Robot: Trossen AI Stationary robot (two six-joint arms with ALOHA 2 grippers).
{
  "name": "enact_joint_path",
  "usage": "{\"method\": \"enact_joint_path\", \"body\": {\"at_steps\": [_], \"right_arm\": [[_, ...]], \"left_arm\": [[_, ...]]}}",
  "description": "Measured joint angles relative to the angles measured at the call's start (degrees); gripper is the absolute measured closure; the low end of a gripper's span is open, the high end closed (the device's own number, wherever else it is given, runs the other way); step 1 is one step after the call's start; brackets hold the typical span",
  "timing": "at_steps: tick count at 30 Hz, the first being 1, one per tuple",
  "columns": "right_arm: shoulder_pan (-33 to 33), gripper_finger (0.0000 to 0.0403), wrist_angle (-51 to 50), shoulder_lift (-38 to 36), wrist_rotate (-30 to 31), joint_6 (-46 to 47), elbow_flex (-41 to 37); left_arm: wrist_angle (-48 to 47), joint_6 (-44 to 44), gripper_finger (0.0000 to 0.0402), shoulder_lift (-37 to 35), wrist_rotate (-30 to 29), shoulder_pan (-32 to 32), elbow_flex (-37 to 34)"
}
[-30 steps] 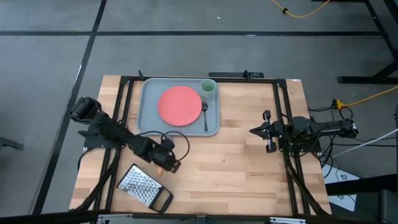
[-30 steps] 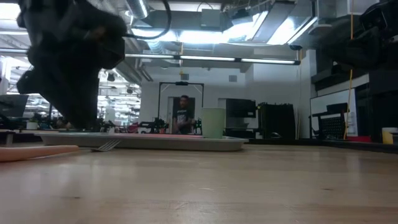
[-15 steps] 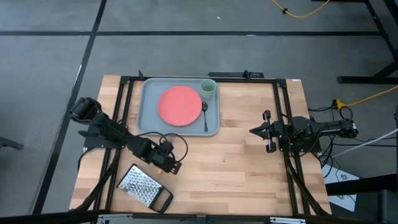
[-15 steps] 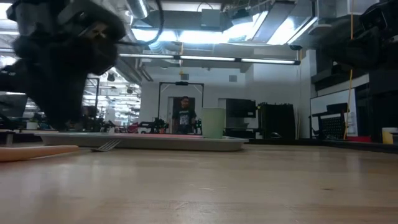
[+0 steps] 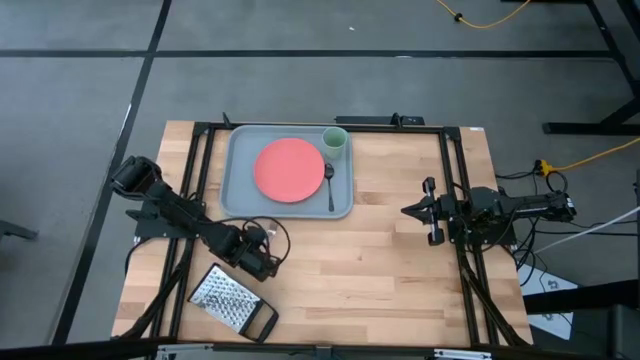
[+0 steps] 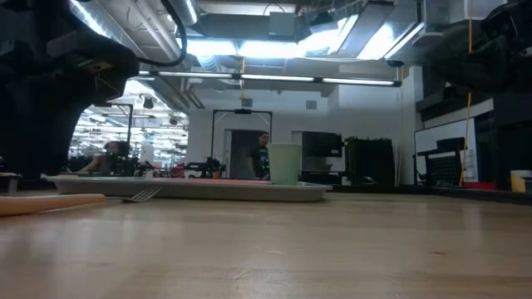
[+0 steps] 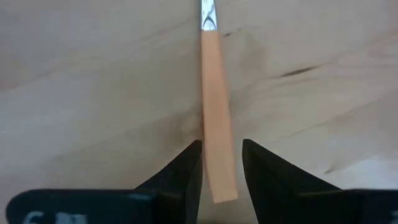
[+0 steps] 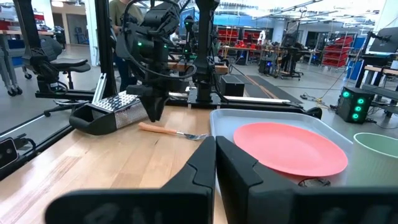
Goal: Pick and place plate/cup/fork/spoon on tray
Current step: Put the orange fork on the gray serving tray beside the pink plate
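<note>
The fork (image 7: 215,106), orange-handled with silver tines, lies flat near the tray (image 5: 240,160), tines pointing trayward; the left gripper (image 7: 221,171) straddles its handle, fingers spread; the right gripper (image 8: 215,165) is closed, empty.

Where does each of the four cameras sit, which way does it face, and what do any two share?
High view: overhead, straight down on the tray; both arms show.
Low view: table height, level across to the cup; the left arm's dark bulk at its left.
Left wrist view: on the left arm, facing the fork lying between its open fingers.
Right wrist view: on the right arm at the table's right edge, facing across the plate to the left gripper.
Shared: the right wrist and low views both show the fork on the wood.
</note>
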Motion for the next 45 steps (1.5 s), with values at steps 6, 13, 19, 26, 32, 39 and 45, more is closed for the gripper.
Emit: {"method": "enact_joint_path", "body": {"at_steps": [6, 13, 19, 26, 32, 39, 45], "right_arm": [[0.0, 0.0385, 0.0, 0.0, 0.0, 0.0, 0.0], [0.0, 0.0385, 0.0, 0.0, 0.0, 0.0, 0.0], [0.0, 0.0386, 0.0, 0.0, 0.0, 0.0, 0.0], [0.0, 0.0386, 0.0, 0.0, 0.0, 0.0, 0.0], [0.0, 0.0386, 0.0, 0.0, 0.0, 0.0, 0.0], [0.0, 0.0386, 0.0, 0.0, 0.0, 0.0, 0.0], [0.0, 0.0386, 0.0, 0.0, 0.0, 0.0, 0.0]], "left_arm": [[0.0, 0.0, 0.0295, 0.3, -4.2, 0.2, 0.0], [-0.9, 1.8, 0.0295, 1.0, -6.9, 0.8, 0.0], [-1.0, 3.4, 0.0295, 4.0, -6.4, 2.1, 0.0], [0.7, 5.1, 0.0295, 6.3, -4.3, 3.0, 0.0], [0.3, 5.6, 0.0296, 8.2, -1.4, 3.1, 0.3], [0.3, 8.2, 0.0345, 8.0, -0.2, 3.7, 0.1], [0.0, 15.4, 0.0359, 6.9, 2.4, 4.6, 2.0]]}}
